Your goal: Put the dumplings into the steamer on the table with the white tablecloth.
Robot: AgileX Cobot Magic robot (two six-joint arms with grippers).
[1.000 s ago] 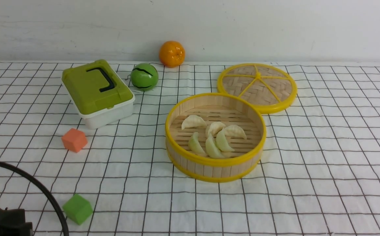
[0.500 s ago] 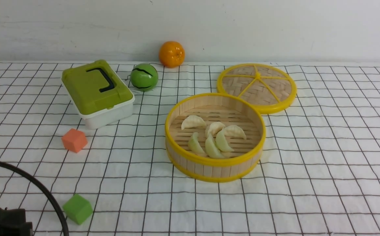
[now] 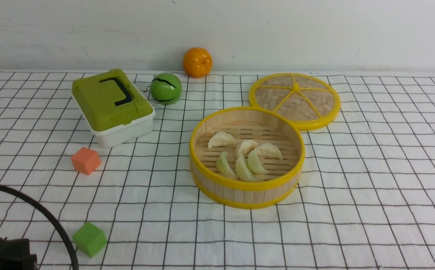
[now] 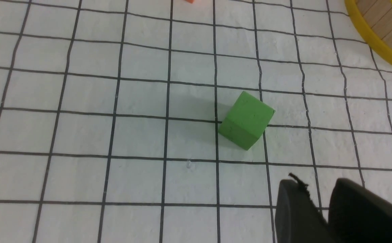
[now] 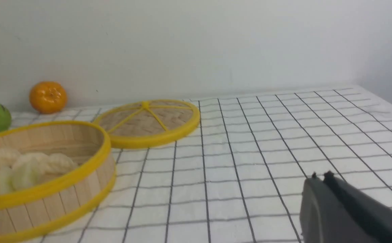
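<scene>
Six pale pleated crescent dumplings (image 3: 244,156) lie inside round yellow-rimmed bamboo steamer (image 3: 294,176) on gridded white surface (image 3: 371,187); right end effector (image 5: 321,175) clenched, left end effector (image 4: 317,195) empty, aperture unclear; retract clear of basket.

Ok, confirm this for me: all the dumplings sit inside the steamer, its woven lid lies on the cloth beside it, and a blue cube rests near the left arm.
Wrong on one point: the cube near the left arm is green, not blue, as the front and left wrist views show. The dumplings do sit in the steamer, with the woven lid beside it.
</scene>
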